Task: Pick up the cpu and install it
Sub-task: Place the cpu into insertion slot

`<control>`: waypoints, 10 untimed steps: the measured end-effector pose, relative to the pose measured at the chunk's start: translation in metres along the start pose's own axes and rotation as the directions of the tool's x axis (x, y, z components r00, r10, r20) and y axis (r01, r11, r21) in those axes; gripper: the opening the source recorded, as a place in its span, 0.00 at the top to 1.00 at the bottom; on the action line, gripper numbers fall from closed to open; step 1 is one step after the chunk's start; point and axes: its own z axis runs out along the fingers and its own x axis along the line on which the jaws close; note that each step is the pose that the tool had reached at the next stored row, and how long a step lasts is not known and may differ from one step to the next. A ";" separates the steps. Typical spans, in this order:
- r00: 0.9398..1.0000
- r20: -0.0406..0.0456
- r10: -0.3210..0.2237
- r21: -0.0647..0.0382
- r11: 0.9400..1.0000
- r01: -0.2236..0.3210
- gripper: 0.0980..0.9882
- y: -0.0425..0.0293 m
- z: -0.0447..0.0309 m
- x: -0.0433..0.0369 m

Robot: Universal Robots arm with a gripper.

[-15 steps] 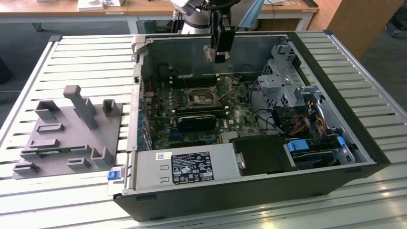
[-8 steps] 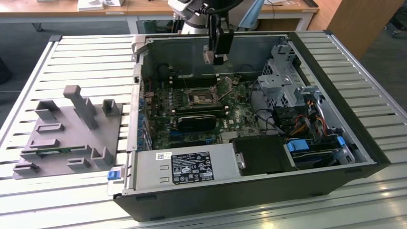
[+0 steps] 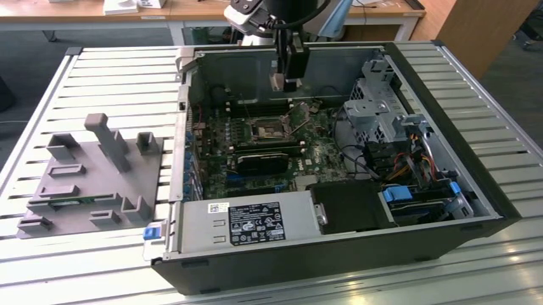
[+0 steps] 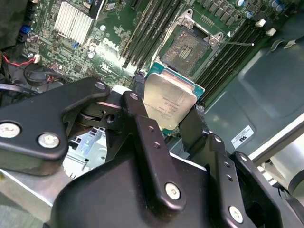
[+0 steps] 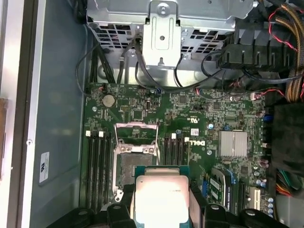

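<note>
My gripper (image 3: 285, 81) is shut on the cpu (image 4: 168, 100), a flat square chip with a silver top and a thin green rim. The black fingers (image 4: 138, 102) press on two opposite edges. In the exterior view the cpu (image 3: 276, 81) hangs inside the open computer case, above the back part of the motherboard. The socket (image 3: 269, 130) lies below it with its metal frame open. In both wrist views the chip (image 5: 161, 197) hovers above the board, close to the bare socket (image 5: 133, 164) and apart from it.
The black case (image 3: 475, 121) lies on its side on a slatted metal table. Memory slots (image 5: 97, 161) flank the socket, and cables and a drive cage (image 3: 378, 108) fill the exterior view's right. A grey fixture block (image 3: 93, 184) stands at the exterior view's left.
</note>
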 end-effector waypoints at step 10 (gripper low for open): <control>1.000 0.001 0.000 0.000 1.000 0.000 0.50 -0.0006 0.0138 0.0002</control>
